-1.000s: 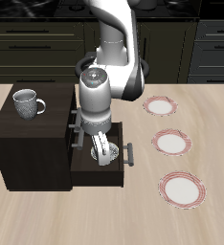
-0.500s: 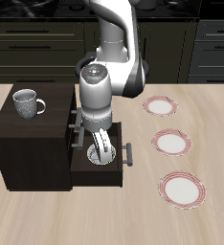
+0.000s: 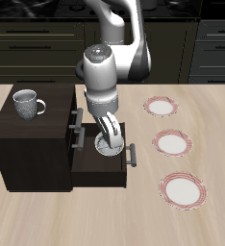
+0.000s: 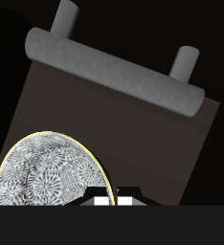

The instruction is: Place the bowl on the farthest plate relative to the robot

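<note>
On the pale wooden worktop stands one dark brown cabinet with one drawer pulled open. Beside the cabinet lie three round white plates with pink-red striped rims in a row: one farthest back, one in the middle, one nearest the worktop's front edge. On the cabinet's top sits one grey-white handled mug. Being lifted out of the drawer is one small grey-white speckled bowl, and the tool holds it by its rim.
</note>
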